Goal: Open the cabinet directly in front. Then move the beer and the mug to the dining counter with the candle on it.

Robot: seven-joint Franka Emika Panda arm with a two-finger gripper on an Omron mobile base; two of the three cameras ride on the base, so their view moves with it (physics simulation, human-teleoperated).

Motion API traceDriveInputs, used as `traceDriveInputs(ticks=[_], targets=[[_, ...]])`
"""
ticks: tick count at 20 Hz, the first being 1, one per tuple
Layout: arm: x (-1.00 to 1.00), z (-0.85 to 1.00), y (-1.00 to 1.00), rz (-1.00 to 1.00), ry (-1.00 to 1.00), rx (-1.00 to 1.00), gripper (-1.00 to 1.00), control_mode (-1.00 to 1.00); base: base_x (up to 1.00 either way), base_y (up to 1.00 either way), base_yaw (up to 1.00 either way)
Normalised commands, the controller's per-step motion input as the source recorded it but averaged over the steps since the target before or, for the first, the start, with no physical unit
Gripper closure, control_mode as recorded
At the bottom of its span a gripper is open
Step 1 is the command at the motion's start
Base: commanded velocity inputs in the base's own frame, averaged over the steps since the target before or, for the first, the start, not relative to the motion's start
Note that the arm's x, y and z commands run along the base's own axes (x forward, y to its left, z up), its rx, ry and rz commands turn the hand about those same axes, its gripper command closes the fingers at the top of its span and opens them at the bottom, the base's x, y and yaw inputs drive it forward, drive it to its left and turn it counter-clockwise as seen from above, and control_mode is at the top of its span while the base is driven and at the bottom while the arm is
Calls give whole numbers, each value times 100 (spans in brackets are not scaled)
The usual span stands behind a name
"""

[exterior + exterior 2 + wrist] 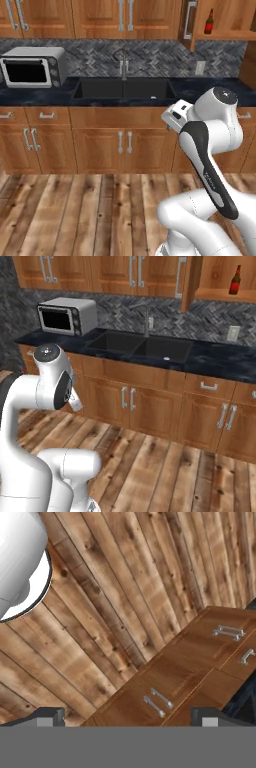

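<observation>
So the reddish-brown wooden wall cabinet (220,20) already hangs open, door swung out, and the small dark brown beer bottle with the red label (209,21) sits on its shelf, way up and across the room from the claw (125,717). Claw's spread wide, holding nothing, pointing down at the plank floor (100,612). Can't spot the mug; both carries look undone.

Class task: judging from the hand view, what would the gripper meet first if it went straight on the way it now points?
Probably the base cabinet doors or the wooden floor just before them; the open gripper holds nothing, and depth is unclear.
</observation>
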Motion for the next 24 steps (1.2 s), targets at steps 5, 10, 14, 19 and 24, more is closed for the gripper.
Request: traceDriveInputs(ticks=[5,10,14,19,24], targets=[[0,0,0,0,0,0,-100,100,55,-35,-21],[0,0,0,0,0,0,-100,100,52,-42,-20],[0,0,0,0,0,0,-100,100,40,-58,-17],[0,0,0,0,0,0,-100,100,41,-57,-17],[0,0,0,0,0,0,-100,100,45,-51,-18]])
